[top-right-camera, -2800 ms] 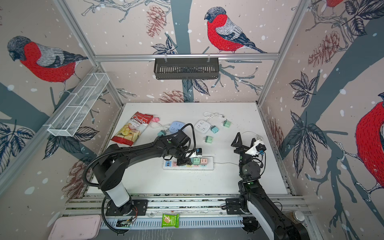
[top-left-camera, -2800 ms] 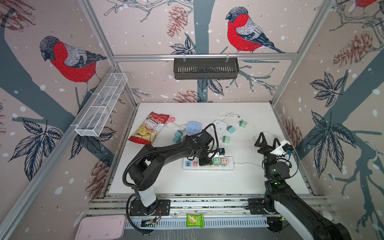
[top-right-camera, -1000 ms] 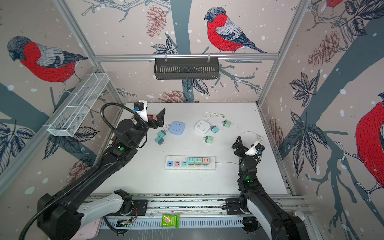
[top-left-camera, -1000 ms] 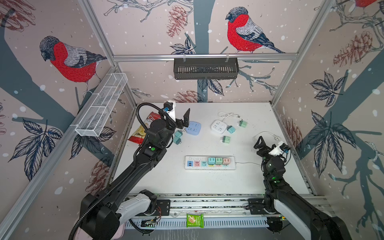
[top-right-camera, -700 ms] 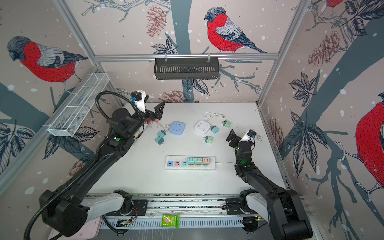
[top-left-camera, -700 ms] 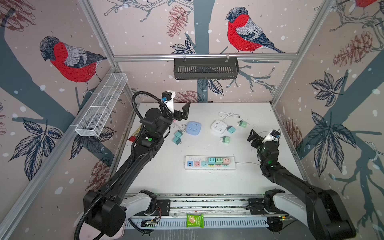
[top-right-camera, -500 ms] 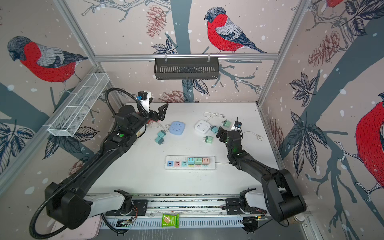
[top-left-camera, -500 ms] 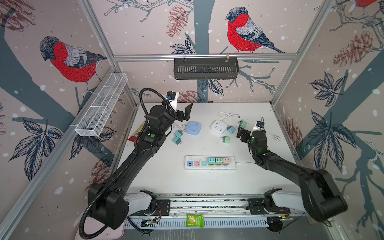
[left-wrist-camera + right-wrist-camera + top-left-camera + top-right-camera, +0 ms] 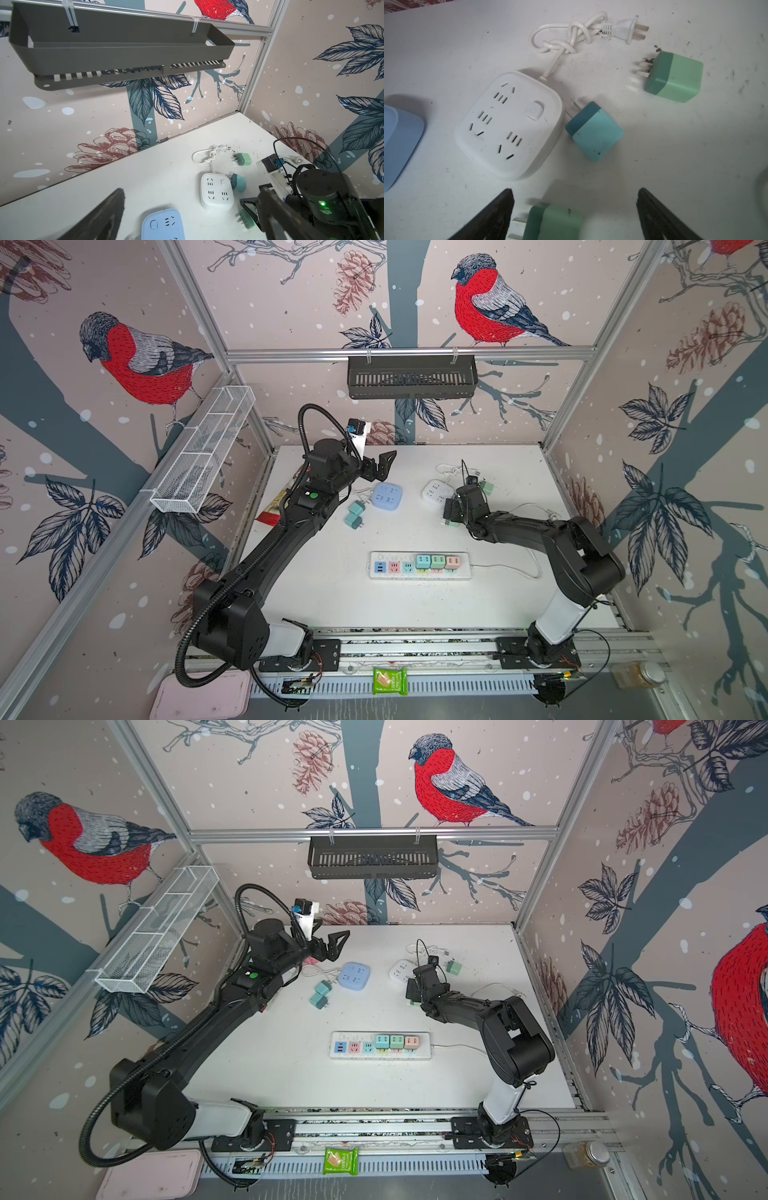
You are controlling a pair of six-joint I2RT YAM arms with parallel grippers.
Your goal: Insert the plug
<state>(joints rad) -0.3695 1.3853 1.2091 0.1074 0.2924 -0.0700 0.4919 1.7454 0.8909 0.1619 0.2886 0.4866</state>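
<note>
Right wrist view: my right pincer (image 9: 574, 190) stood wide open and empty, low over the desk (image 9: 675, 166). Its two black fingers straddled a green plug (image 9: 556, 222) lying on its side, prongs toward one finger, touching neither. I judged it was lined up that way for a pickup. Beyond the fingertips lay a teal plug (image 9: 593, 131), just beside a white cube socket (image 9: 508, 124).

Top view: the power strip (image 9: 419, 566), where I judged the plug belonged, lay well apart from that pincer, back toward the arm bases. Three plugs sat in it, and three coloured sockets were bare. My left pincer (image 9: 380, 466) hung open and empty, raised near a blue socket (image 9: 386, 497), probably to keep out of the way.

Left wrist view: the desk was white and scuffed with dark specks. Above and beyond the left pincer, a black slotted basket (image 9: 124, 52) hung on the rear wall. The walls, framed in aluminium, showed red-breasted birds, leaves and pine cones.
</note>
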